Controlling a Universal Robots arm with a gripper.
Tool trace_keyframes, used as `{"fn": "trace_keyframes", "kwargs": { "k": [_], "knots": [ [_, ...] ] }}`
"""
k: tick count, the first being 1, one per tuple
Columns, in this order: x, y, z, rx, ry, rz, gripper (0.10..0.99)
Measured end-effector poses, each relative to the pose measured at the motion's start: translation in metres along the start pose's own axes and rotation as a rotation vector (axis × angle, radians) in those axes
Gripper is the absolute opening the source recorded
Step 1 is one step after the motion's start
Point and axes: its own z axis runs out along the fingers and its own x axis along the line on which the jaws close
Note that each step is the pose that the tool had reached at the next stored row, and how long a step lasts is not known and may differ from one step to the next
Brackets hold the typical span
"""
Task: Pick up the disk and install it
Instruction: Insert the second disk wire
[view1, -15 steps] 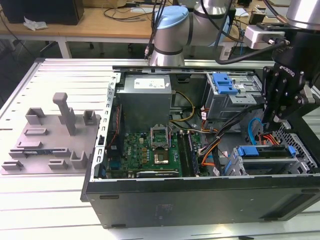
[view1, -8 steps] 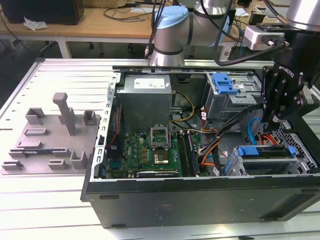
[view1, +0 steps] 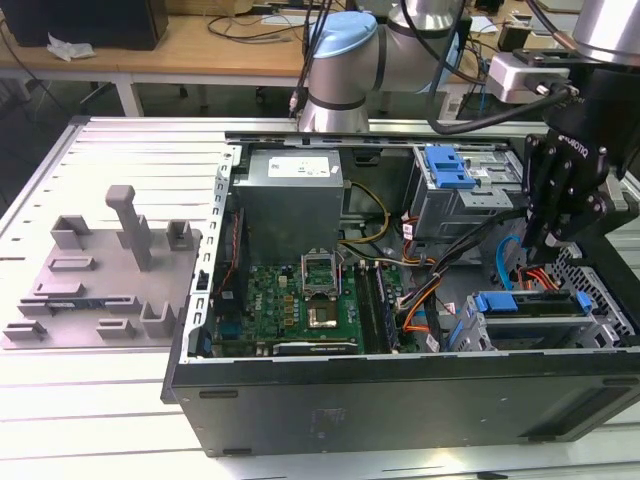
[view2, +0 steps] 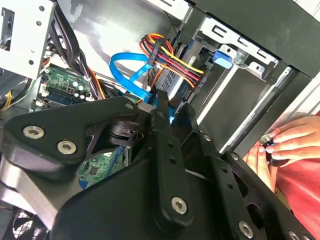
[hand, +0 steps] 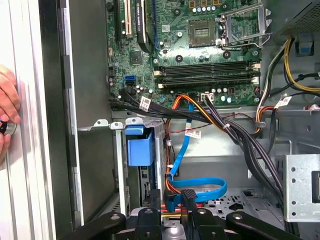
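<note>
The disk (view1: 535, 306) sits on edge in the drive cage (view1: 600, 330) at the front corner of the open computer case, on the exterior view's right, its blue carrier rail facing up. In the first wrist view the disk (hand: 150, 182) shows edge-on below a blue latch (hand: 140, 145). My black gripper (view1: 548, 240) hangs just above and behind the cage, over the cables, apart from the disk. In both wrist views my gripper (view2: 174, 107) (hand: 171, 195) is close over a blue flat cable (hand: 197, 187) and a red-yellow wire bundle (view2: 172, 62).
A grey plastic fixture (view1: 100, 270) with upright posts lies on the table at the exterior view's left. Inside the case are the motherboard (view1: 300, 300), the power supply (view1: 290, 190) and an upper bay with a blue latch (view1: 450, 165). A person's hand (view2: 285, 142) rests beside the case.
</note>
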Motion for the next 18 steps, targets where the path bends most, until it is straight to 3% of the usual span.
{"fn": "trace_keyframes", "kwargs": {
  "k": [4,6,12,15,18],
  "knots": [
    [-0.0003,0.0001,0.0018,0.000,0.0000,0.000,0.302],
    [-0.0003,0.0001,0.0020,0.000,0.0001,0.000,0.161],
    [-0.0003,0.0001,0.0021,0.000,-0.0002,0.000,0.161],
    [0.0026,-0.0001,0.0025,0.000,-0.0084,0.000,0.161],
    [0.0097,-0.0005,0.0036,0.002,-0.0225,0.001,0.161]
  ]
}}
